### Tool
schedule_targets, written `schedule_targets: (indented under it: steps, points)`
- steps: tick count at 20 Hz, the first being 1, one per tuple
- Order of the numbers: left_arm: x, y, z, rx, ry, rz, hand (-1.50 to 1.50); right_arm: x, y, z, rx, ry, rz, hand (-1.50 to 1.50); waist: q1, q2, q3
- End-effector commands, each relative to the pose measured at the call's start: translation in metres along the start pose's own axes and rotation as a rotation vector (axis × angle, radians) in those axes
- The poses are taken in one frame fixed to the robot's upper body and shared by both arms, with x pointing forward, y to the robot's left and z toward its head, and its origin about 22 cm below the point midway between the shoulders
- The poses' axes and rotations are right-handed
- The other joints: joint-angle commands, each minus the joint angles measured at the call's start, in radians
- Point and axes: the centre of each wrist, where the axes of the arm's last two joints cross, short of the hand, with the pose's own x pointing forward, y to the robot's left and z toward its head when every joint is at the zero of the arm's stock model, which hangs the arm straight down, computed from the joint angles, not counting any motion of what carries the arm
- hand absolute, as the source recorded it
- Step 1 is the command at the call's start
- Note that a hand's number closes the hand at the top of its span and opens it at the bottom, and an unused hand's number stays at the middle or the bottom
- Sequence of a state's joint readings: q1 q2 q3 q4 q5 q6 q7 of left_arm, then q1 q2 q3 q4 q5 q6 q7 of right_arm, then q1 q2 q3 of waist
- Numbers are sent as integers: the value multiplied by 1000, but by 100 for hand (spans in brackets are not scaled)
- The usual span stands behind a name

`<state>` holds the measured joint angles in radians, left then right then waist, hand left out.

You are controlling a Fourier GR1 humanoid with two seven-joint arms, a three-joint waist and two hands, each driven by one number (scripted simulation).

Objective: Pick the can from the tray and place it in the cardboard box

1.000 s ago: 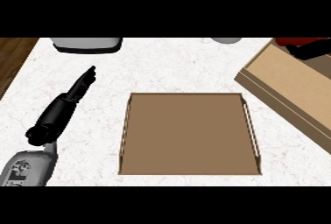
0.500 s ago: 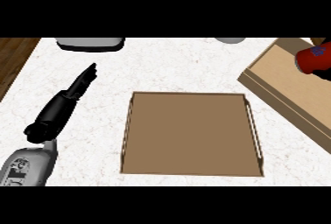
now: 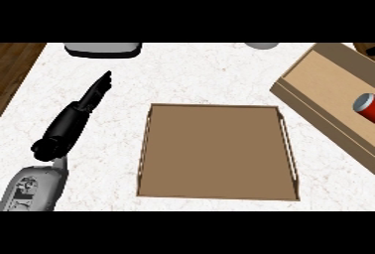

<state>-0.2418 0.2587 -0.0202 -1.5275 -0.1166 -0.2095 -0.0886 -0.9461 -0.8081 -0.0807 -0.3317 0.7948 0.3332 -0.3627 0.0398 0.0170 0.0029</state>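
Note:
A red can with a silver top lies on its side inside the cardboard box at the right edge of the head view, partly cut off by that edge. The brown tray lies in the middle of the white counter with nothing on it. My left hand rests on the counter left of the tray, fingers straight and pointing away from me, holding nothing. A bit of my right hand shows at the top right edge.
A grey appliance sits at the counter's far edge on the left. A small grey round object shows at the far edge, right of centre. Dark wood floor borders the counter on the left.
The dark hand seen over the box a second ago has drawn back to the top right edge, where a bit of it still shows. The red can now lies on its side, lower in the box by itself. The view has hardly shifted.

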Motion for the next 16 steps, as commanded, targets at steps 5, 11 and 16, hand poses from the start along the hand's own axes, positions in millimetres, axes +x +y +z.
schedule_targets:
  steps: [5,11,16]
  points:
    - [4,-3,-3,15,11,5,0,7,-14,-4,-321,-315,-632,-150,-13,-7,5]
    - [0,4,11,-2,5,-10,0,-32,-22,21,-462,-211,-1012,-150,-4,-5,1]
    - [13,-6,1,-5,-17,-6,0,-60,-19,41,-577,-141,-1076,-150,17,8,3]
